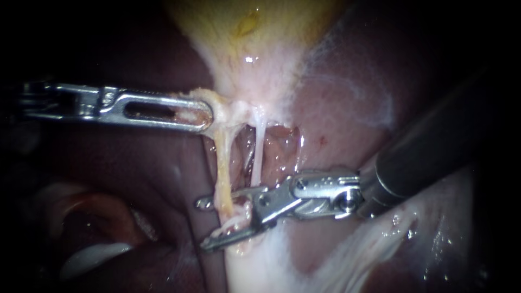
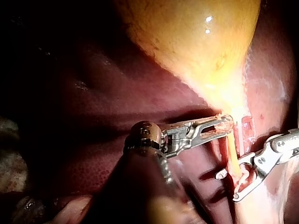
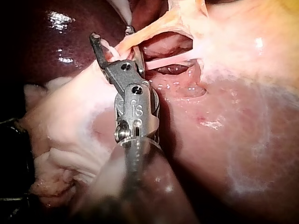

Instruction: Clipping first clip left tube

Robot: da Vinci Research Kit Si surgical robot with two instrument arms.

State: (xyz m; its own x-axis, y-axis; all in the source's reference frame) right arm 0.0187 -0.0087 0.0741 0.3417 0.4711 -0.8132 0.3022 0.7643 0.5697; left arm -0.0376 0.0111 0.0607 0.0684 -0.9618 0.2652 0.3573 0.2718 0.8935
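Left instrument (image 1: 203, 114) comes in from the left w/ jaws clenched on a bit of tissue (image 1: 220, 106) at the narrow foot of the gallbladder (image 1: 244, 32). Prob. reason: the sideways pull holds the two strands below taut and apart, w/ a window btwn them.

Left tube (image 1: 221, 163), the yellowish one, runs down from that grip. Right tube (image 1: 259, 146), paler, hangs just beside it.

Right instrument (image 1: 205, 225) reaches across from the right w/ jaws spread. The left tube's lower end lies in the gap btwn them, i.e. straddled but not squeezed, so it looks lined up for the clip. Whitish stuff sits btwn the jaws; can't tell if it's a clip. No clip shows on either tube.

The only sac here is the gallbladder: it looks whole, w/ nothing leaking onto the liver (image 1: 125, 157).
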